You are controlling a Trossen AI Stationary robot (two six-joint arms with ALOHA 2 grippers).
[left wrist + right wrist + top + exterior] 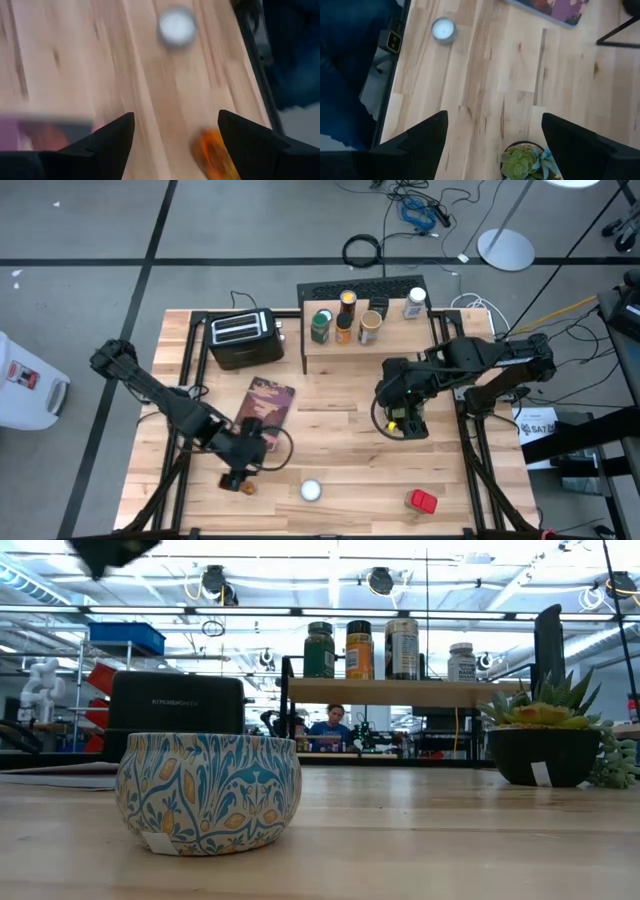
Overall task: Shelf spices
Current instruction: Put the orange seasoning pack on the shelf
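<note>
High view: wood table (340, 460) on grey floor w/ cables; left end effector (238, 477) & right end effector (405, 425) apart.

toaster (176, 700), brand lettering, too small

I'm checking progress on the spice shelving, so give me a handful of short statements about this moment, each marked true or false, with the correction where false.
1. Several jars already stand on the shelf. True.
2. The left gripper is shut on a jar. False: its fingers are open over the table, with an orange-topped jar lying just ahead of them.
3. The toaster stands on the shelf. False: it stands on the table beside the shelf.
4. The right gripper is open above the potted plant. True.
5. A red tin lies near the table's front edge. True.
</note>
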